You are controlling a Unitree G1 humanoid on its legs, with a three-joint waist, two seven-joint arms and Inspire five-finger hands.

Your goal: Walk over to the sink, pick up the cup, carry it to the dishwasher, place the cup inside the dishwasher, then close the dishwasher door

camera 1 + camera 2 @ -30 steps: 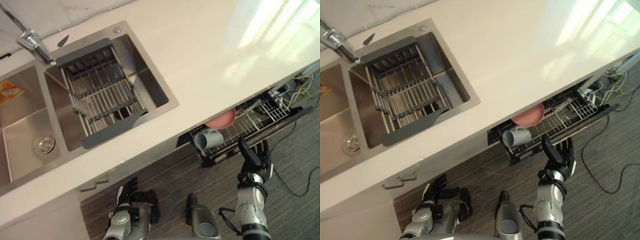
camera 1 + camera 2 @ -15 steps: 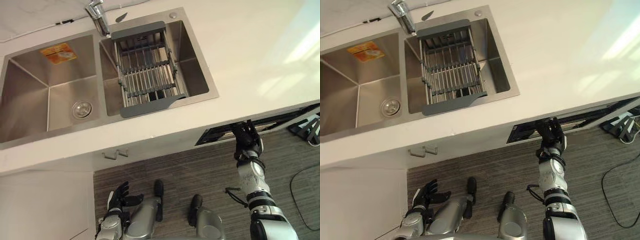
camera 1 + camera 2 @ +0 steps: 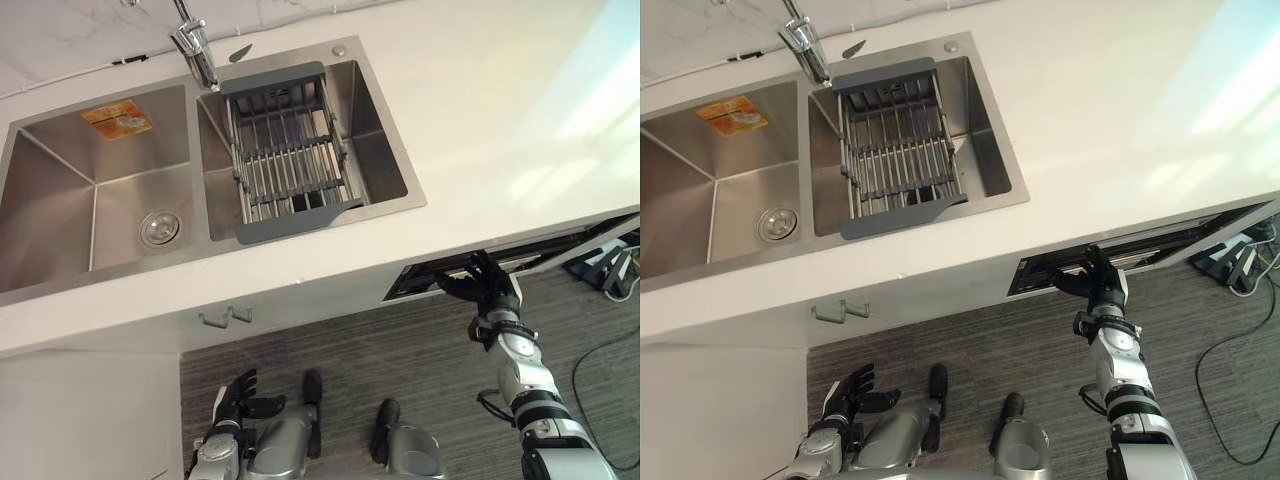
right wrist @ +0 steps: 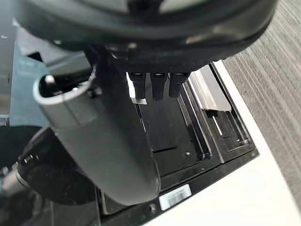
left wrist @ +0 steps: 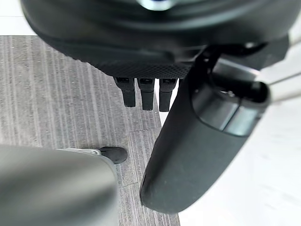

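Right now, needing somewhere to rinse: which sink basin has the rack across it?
The right basin, spanned by the grey rack; the left basin has the drain and orange sticker.

White countertop (image 3: 480, 120) running across the room, bright patches of daylight (image 3: 585, 105) on its right end, pale veined wall (image 3: 60, 40) behind it, white cabinet front (image 3: 90, 410) below with a small handle (image 3: 226, 318), grey wood-grain floor (image 3: 400, 350).
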